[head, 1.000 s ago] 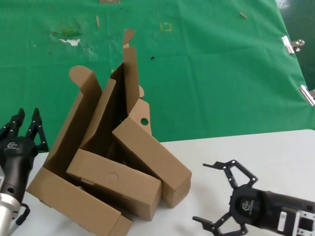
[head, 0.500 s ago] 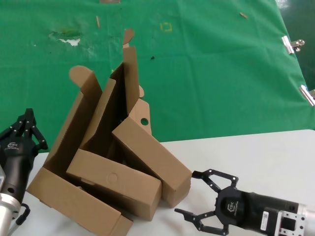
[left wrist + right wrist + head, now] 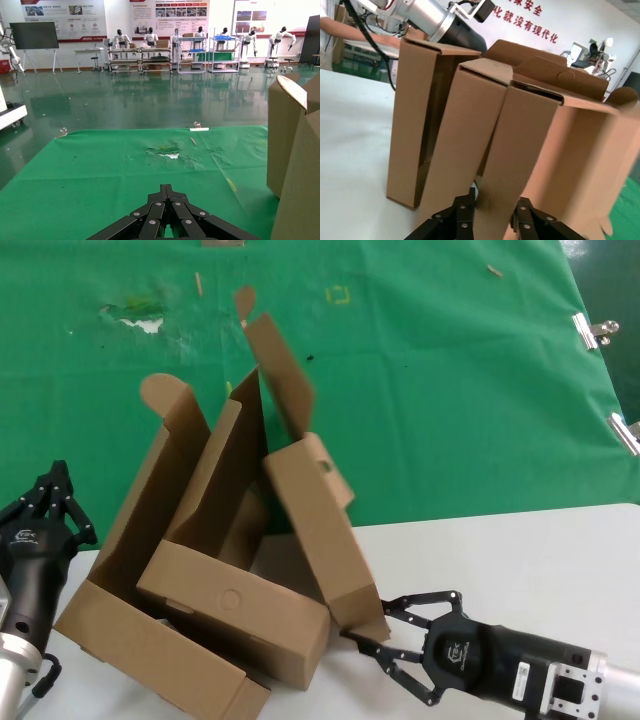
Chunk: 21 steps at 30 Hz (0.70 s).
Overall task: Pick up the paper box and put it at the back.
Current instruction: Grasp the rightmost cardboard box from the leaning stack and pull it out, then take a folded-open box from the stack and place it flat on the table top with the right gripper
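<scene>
The right hand [image 3: 385, 645] reaches in low over the white desk [image 3: 520, 560] with its black fingers [image 3: 420, 602] drawn in to about the box's narrow width, their tips at the lower near corner of the shallow brown cardboard paper box [image 3: 310, 525]. In the right wrist view the fingers [image 3: 532, 220] straddle the box's narrow bottom edge [image 3: 517, 150], one on each side, but whether they press on the card cannot be told. The paper box stands tilted, its lower end on the desk and its upper end, with a small punched hole near the top, swung away from the pile; its hinged lid with a rounded ear flap sticks up over the green cloth at the back [image 3: 430, 370], where a small yellow square outline [image 3: 339, 295] is marked. Beside it lies the brown cardboard box with a faint embossed circle [image 3: 235, 608], next to the other brown cardboard box with a tall rounded-tab flap [image 3: 150, 540].

The left hand [image 3: 50, 502] waits at the near left edge, just beside the leftmost box, its fingers drawn together into a point.
</scene>
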Tool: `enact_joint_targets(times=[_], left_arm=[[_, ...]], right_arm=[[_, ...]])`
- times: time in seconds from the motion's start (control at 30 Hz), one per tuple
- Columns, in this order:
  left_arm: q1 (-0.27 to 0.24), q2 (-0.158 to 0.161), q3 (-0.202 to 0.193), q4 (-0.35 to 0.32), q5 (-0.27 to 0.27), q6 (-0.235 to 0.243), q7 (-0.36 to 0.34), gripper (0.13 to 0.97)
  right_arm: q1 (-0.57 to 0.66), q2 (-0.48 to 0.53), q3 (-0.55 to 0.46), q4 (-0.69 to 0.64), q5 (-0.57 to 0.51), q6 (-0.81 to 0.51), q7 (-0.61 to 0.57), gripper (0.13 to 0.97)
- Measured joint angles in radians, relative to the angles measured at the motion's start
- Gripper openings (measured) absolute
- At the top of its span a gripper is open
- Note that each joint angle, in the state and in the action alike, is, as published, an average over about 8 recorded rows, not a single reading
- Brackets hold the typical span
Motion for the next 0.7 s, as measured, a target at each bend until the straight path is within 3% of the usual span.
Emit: enact_joint_targets(times=[0.17,0.4,0.7], left_arm=[[0.0,0.0,0.0,0.0,0.0,0.0,0.0,0.14],[0.0,0.0,0.0,0.0,0.0,0.0,0.0,0.14],[0.0,0.0,0.0,0.0,0.0,0.0,0.0,0.14]], right_arm=[[-0.01,0.0,0.017,0.015,0.015,0.008,0.009,0.287],[-0.025,0.019,0.068,0.049,0.04,0.04,0.05,0.192],[0.013,0.115,0.139,0.1,-0.001,0.174,0.173,0.144]])
